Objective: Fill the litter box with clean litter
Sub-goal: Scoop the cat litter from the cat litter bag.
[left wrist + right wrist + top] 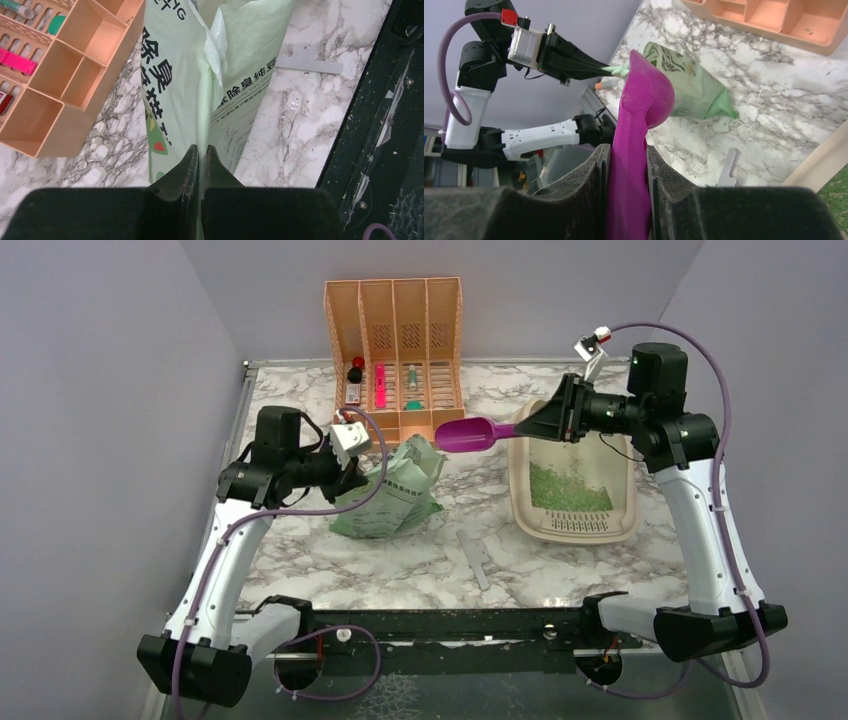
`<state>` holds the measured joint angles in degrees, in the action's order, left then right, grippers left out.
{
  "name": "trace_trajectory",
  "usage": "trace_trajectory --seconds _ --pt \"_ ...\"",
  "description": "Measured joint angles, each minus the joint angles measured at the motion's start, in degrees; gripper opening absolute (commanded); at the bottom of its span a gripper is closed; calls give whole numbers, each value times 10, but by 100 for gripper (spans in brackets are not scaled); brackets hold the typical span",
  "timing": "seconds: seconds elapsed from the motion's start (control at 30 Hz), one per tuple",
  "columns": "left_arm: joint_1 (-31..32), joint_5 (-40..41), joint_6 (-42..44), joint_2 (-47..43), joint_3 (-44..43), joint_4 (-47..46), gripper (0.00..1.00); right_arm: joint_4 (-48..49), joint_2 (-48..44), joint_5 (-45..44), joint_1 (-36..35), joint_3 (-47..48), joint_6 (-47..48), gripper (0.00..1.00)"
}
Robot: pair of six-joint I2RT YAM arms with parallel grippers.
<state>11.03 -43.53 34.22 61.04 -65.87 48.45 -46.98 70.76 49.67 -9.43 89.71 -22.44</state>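
While my right gripper [628, 152] clamped the purple scoop [468, 435], its bowl pointed left toward the bag [392, 502] my left gripper [200, 152] pinched, away from the litter box [521, 508].

We note the left gripper [362, 472] pinched shut at centre-left, and the right gripper [522, 428] clamped at upper right, pointing left.

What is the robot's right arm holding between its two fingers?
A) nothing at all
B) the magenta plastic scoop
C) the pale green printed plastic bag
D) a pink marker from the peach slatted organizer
B: the right gripper is clamped on the handle of the magenta plastic scoop, while the pale green printed plastic bag is pinched by the left gripper.
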Motion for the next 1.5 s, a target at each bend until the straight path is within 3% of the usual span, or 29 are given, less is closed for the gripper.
trace_trajectory --seconds 0.3,0.53,0.73,1.03,1.3,1.5 --pt "3 -25 -47 -70 43 -9 0 -73 7 9 -18 14 4 1" --pt "3 -45 -67 -92 63 -13 0 -106 41 -53 -116 41 5 0" --pt "3 -50 -70 -97 68 -20 0 -141 78 -115 -119 95 14 1" --pt "5 -51 -76 -104 72 -22 0 -178 151 -139 -140 137 25 1" --pt "14 -54 -92 -103 71 -36 44 -205 206 -217 -211 193 26 0" --pt "36 -47 -96 -78 65 -34 66 -223 247 -279 -244 206 25 1"
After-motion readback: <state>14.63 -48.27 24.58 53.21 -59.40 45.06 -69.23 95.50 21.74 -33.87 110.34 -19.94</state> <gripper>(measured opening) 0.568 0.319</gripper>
